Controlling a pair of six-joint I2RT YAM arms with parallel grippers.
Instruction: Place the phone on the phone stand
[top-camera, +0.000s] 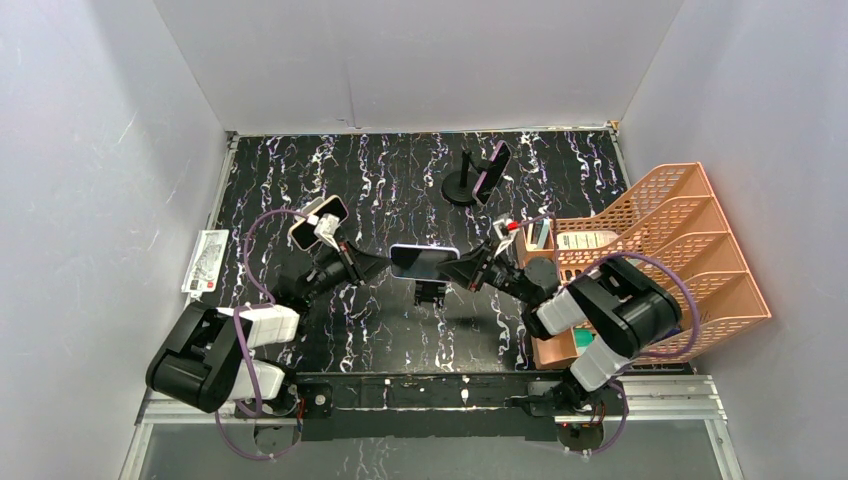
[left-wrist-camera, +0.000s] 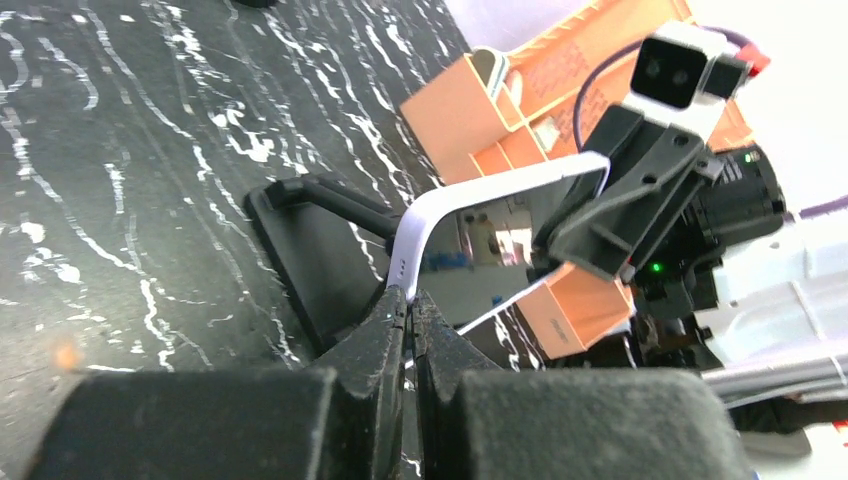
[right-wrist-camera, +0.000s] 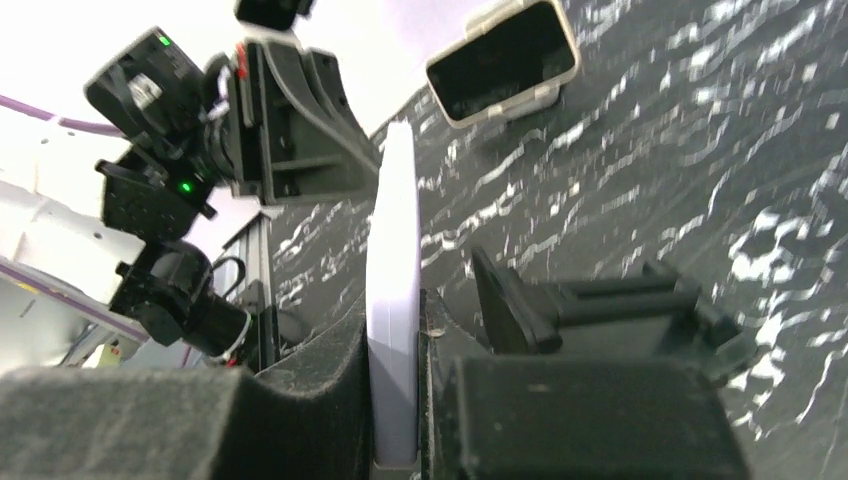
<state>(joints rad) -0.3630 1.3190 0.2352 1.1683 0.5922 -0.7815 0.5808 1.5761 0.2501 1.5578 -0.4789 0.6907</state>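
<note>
The phone (top-camera: 424, 261) is held in the air over the middle of the black marbled table (top-camera: 400, 170), roughly level with its glossy screen upward, stretched between the two arms. It has not been set on the phone stand (top-camera: 431, 293), which sits on the table just on the near side of it – low, black, with a flat base and a raised arm.

The right gripper (top-camera: 463, 270) is clamped on the phone's right end. In the right wrist view the white edge of the phone is seen wedged between the two fingers (right-wrist-camera: 330, 390), with the stand beside it, apart from it.

The left gripper (top-camera: 385, 264) is pressed fully together at the phone's left end. In the left wrist view only a thin slit is left between its fingers, and the rounded white corner of the phone is met right at their tips – whether any of it is actually pinched cannot be told. The stand's base is seen beneath the phone in that view, with a gap between them.

An orange plastic rack (top-camera: 680, 215) is placed at the right edge of the table, close behind the right arm. A second black stand (top-camera: 465, 185) with a dark slab leaned on it is found near the far edge. A printed card (top-camera: 205, 262) lies beside the table's left edge.
</note>
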